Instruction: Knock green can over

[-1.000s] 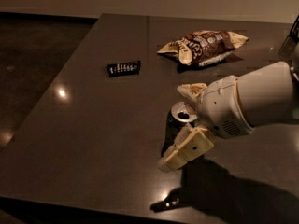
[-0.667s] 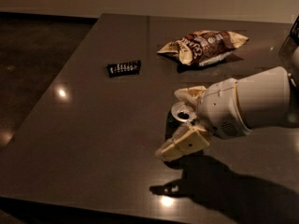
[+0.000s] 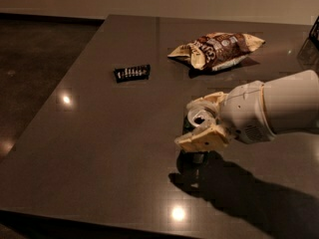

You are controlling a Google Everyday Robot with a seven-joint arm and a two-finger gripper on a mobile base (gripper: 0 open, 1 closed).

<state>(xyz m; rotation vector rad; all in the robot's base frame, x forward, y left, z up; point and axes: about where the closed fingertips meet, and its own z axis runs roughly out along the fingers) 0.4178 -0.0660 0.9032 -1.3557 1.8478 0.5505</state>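
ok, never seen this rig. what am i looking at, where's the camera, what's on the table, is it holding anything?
It is a mobile robot with one arm; the white arm reaches in from the right. There is a single camera, mount not on record, looking down across a dark table. The gripper at the arm's end is right at the green can, whose silver top shows. Whether it actually grips the can, I cannot tell. Farther back lie a brown-and-cream snack bag and a small black packet.
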